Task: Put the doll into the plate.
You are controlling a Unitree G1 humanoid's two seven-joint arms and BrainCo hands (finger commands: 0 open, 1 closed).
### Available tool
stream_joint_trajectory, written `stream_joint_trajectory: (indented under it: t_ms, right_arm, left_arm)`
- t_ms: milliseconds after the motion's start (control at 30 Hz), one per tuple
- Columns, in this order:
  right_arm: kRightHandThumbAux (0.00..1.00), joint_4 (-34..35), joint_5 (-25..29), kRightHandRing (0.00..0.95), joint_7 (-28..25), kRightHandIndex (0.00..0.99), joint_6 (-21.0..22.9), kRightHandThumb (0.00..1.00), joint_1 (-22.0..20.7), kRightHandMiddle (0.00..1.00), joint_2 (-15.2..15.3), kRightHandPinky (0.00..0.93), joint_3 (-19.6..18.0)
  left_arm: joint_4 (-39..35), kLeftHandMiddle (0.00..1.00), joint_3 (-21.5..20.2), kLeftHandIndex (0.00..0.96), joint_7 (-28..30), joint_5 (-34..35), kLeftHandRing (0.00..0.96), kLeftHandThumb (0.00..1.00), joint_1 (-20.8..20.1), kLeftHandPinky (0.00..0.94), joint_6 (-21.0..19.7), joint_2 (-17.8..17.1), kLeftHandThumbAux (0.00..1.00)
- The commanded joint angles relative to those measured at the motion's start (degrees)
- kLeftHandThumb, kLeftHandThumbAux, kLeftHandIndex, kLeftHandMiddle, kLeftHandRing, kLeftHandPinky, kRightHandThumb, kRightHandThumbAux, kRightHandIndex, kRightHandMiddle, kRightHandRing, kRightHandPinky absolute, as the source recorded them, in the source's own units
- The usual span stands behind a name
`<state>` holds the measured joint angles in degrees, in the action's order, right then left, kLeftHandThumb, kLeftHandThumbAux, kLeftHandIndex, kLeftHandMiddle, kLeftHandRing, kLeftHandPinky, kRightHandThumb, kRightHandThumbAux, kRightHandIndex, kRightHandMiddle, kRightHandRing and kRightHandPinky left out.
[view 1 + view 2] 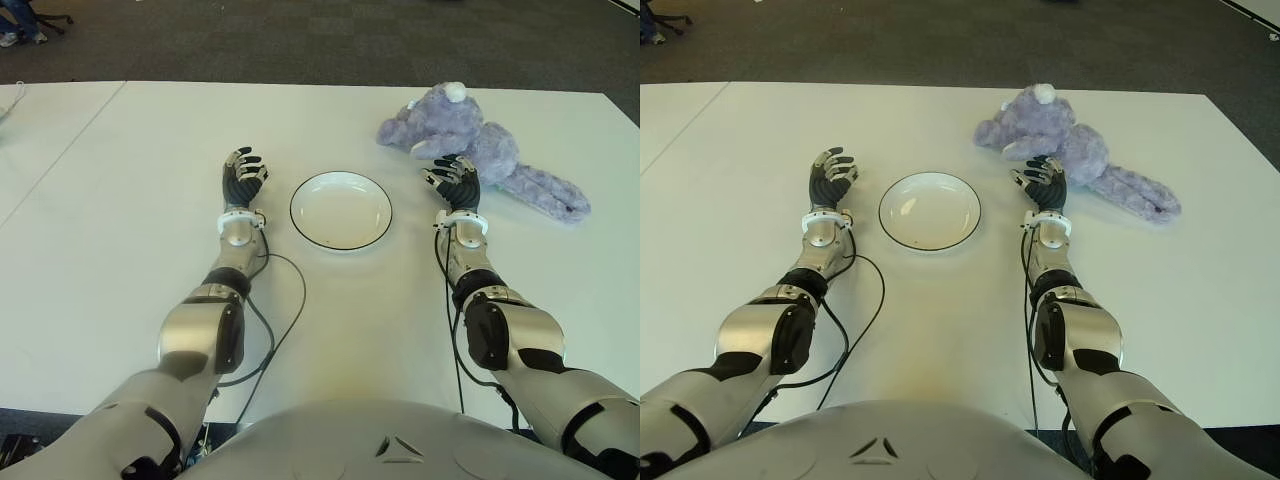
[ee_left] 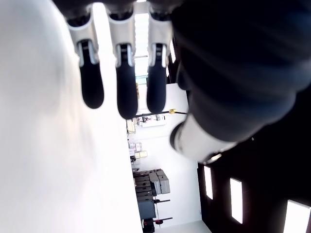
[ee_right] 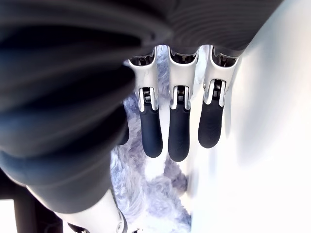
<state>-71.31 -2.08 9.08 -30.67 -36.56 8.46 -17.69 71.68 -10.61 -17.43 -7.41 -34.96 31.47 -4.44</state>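
Observation:
A purple plush doll (image 1: 480,148) lies on the white table (image 1: 120,200) at the far right, its long limb stretching right. An empty white plate (image 1: 341,209) with a dark rim sits mid-table. My right hand (image 1: 455,183) is open between plate and doll, its fingers (image 3: 178,136) half curled just short of the doll's fur (image 3: 141,194) and holding nothing. My left hand (image 1: 242,177) shows open to the left of the plate, fingers (image 2: 119,92) half curled and empty.
Black cables (image 1: 280,320) run along both forearms over the table. A seam (image 1: 60,150) splits the table on the left. Dark carpet (image 1: 330,40) lies beyond the far edge, where a chair base (image 1: 40,22) stands at the top left.

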Motion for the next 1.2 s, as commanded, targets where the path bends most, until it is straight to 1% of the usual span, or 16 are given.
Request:
stream_joint_trajectory:
  t_ms: [33, 167, 267, 400, 500, 600, 667, 800, 900, 933, 1067, 1200]
  right_arm:
    - [0.91, -5.99, 2.01, 0.353, -0.52, 0.277, 3.34, 0.238, 11.72, 0.336, -4.01, 0.36, -1.62]
    - [0.9, -5.94, 2.4, 0.358, -0.55, 0.279, 2.42, 0.257, 12.27, 0.335, -4.01, 0.389, -2.11]
    - [0.888, -5.67, 2.96, 0.365, -0.8, 0.282, 0.25, 0.283, 13.97, 0.336, -4.25, 0.405, -2.7]
    - [0.879, -5.44, 2.88, 0.369, -0.06, 0.29, -2.14, 0.275, 15.38, 0.338, -4.56, 0.41, -2.67]
    - [0.878, -5.3, 2.66, 0.368, 0.49, 0.289, -3.4, 0.254, 16.29, 0.338, -4.74, 0.4, -2.37]
    - [0.879, -4.94, 2.31, 0.362, 1.16, 0.284, -5.35, 0.23, 17.6, 0.333, -5.23, 0.388, -1.93]
    - [0.88, -4.66, 2.28, 0.36, 1.18, 0.284, -6.41, 0.224, 18.36, 0.332, -5.57, 0.386, -1.76]
    - [0.887, -4.34, 2.29, 0.352, 0.92, 0.28, -7.79, 0.215, 19.49, 0.325, -6.06, 0.365, -1.54]
    - [0.884, -4.16, 2.06, 0.341, 0.61, 0.274, -8.64, 0.186, 20.56, 0.316, -6.27, 0.35, -1.19]
    - [0.878, -4.13, 1.95, 0.333, 0.57, 0.269, -8.74, 0.17, 20.76, 0.311, -6.26, 0.339, -1.08]
    - [0.872, -4.0, 1.24, 0.318, 0.62, 0.26, -9.44, 0.159, 21.64, 0.302, -6.26, 0.317, -0.35]
    - [0.869, -3.75, 0.55, 0.306, 0.77, 0.252, -10.26, 0.143, 22.33, 0.295, -6.48, 0.3, 0.37]
  left_arm:
    - [6.17, 0.339, 0.24, 0.255, -0.36, -0.19, 0.366, 0.401, 10.3, 0.388, -6.19, 2.9, 0.867]
    - [6.19, 0.337, 0.24, 0.255, -0.01, -0.04, 0.361, 0.405, 10.25, 0.378, -6.57, 2.89, 0.864]
    - [6.24, 0.338, 0.04, 0.253, 0.37, 0.2, 0.36, 0.428, 10.08, 0.379, -7.15, 2.78, 0.861]
    - [6.09, 0.341, 0.17, 0.246, -0.06, 0.22, 0.367, 0.433, 10.03, 0.396, -6.71, 3.35, 0.86]
    - [6.1, 0.344, 0.08, 0.239, -0.01, 0.32, 0.375, 0.411, 10.08, 0.403, -6.8, 3.27, 0.856]
    - [6.24, 0.339, 0.07, 0.245, -0.09, 0.2, 0.365, 0.397, 10.48, 0.361, -6.91, 3.05, 0.856]
    - [6.26, 0.337, 0.02, 0.246, -0.09, 0.22, 0.363, 0.392, 10.54, 0.355, -6.9, 3.01, 0.858]
    - [6.2, 0.338, -0.4, 0.241, 1.09, 0.81, 0.364, 0.402, 10.33, 0.373, -7.4, 2.83, 0.856]
    - [6.21, 0.333, -0.89, 0.242, 2.58, 1.51, 0.36, 0.444, 10.14, 0.381, -7.8, 2.72, 0.855]
    - [6.2, 0.327, -0.96, 0.242, 2.77, 1.63, 0.354, 0.451, 10.14, 0.371, -7.7, 2.7, 0.856]
    - [6.1, 0.321, -1.09, 0.24, 3.02, 1.94, 0.348, 0.457, 10.19, 0.365, -6.87, 2.71, 0.85]
    - [6.07, 0.321, -1.05, 0.238, 3.22, 1.93, 0.35, 0.442, 10.14, 0.365, -6.94, 2.68, 0.845]
